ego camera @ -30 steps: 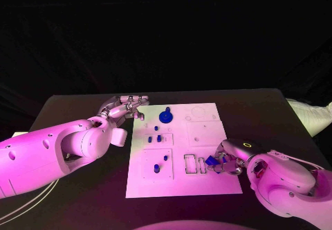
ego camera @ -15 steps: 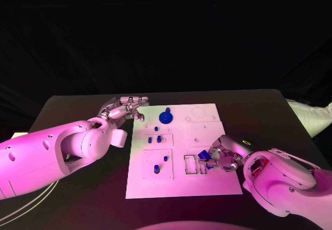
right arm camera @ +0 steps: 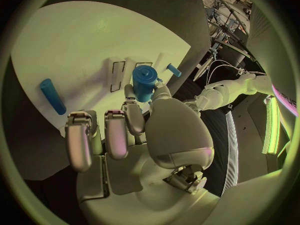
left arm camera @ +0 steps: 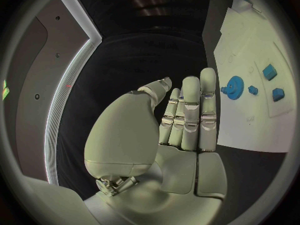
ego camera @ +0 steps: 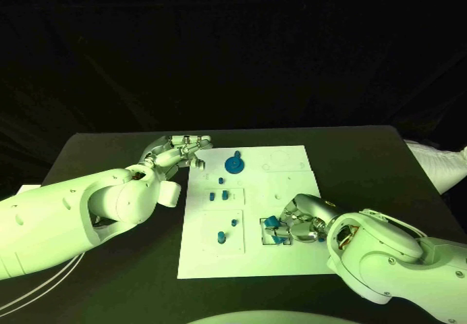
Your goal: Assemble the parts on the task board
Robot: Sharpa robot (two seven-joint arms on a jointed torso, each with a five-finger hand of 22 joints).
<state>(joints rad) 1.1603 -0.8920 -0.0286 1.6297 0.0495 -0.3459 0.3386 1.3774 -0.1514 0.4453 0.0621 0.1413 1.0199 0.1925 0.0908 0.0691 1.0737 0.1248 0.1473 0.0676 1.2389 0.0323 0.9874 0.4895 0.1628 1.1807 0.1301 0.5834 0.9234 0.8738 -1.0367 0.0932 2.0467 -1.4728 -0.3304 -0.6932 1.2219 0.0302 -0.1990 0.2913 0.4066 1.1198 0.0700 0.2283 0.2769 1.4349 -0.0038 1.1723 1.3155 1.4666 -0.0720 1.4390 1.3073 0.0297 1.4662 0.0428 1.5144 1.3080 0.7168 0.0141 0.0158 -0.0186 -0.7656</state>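
- Head view: right hand (ego camera: 299, 223) is pinching a blue part (ego camera: 273, 222) over the narrow slots near the middle of the task board (ego camera: 292, 177). Left hand (ego camera: 178, 152) is sitting at the board's far left corner, beside the blue gear (ego camera: 233, 164).
- Left wrist view: left hand (left arm camera: 181, 120) is holding nothing, fingers (left arm camera: 207, 105) straight and pressed together; gear (left arm camera: 235, 87) just past the fingertips.
- Right wrist view: right hand (right arm camera: 134, 130) is gripping the blue part (right arm camera: 144, 83) between thumb and a finger, other fingers curled; slots (right arm camera: 117, 76) just beside it.
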